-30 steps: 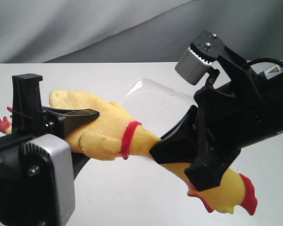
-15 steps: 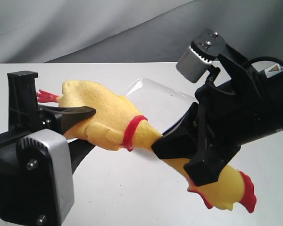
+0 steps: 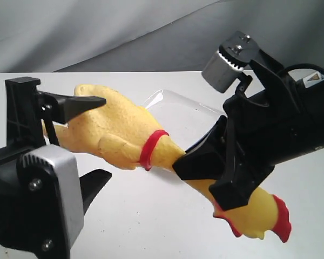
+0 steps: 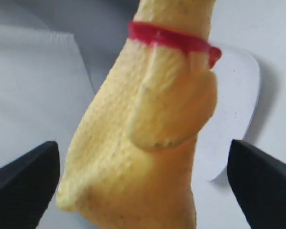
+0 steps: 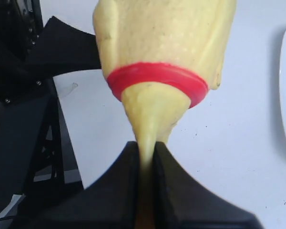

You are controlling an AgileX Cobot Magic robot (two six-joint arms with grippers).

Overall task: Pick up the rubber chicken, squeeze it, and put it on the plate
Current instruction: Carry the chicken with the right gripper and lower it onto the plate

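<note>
Long yellow rubber chicken [image 3: 121,135] with red neck band and comb hung clear of the white table [image 3: 151,226]. The glossy white square plate [image 3: 178,110] lay behind it, bare. The right gripper [image 5: 145,152] was clamped on the neck, pinching it flat. The left gripper [image 4: 143,176] gaped wide either side of the body, not pressing.

Pick-up done. Body squeeze judged not in force. Plating not yet done.

Only marking: a warning-triangle sticker [image 3: 314,81] on the right arm, wording unreadable.

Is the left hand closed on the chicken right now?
No, the left hand is open, its fingers spread wide on either side of the chicken.
</note>
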